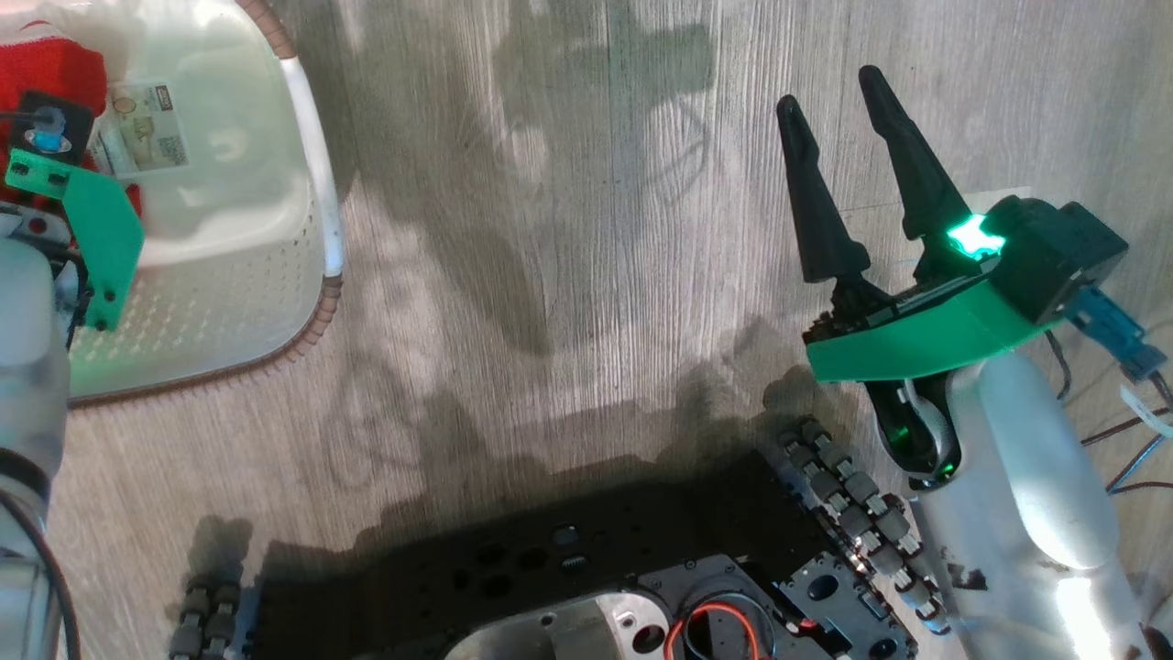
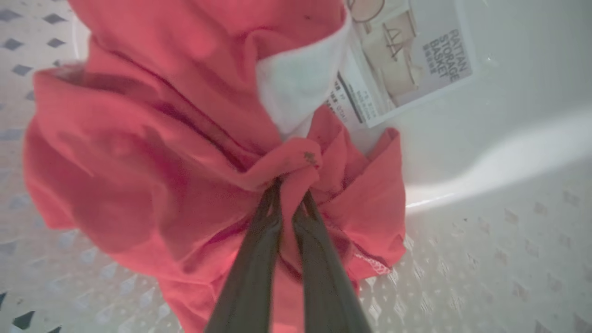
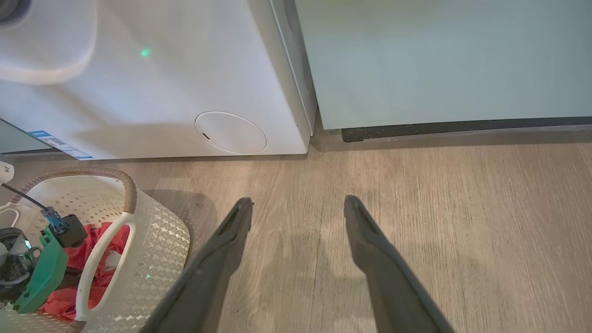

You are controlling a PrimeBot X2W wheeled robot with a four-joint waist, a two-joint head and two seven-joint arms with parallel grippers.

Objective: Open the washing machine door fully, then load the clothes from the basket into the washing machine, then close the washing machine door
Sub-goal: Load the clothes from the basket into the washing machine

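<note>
Reaching down into the basket [image 2: 485,259], the left gripper [image 2: 289,187] has its fingers pinched tight on a fold of the red clothes [image 2: 138,162], which sit bunched inside and partly cover the label [image 2: 416,69]. The right gripper [image 1: 829,92] hangs over the wood floor [image 1: 568,275], fingers spread apart, holding nothing. The basket stands on the floor near the washing machine [image 3: 162,92], on the side away from its round filter cap [image 3: 230,132]. A pale cabinet [image 3: 439,60] stands just beside the machine.
</note>
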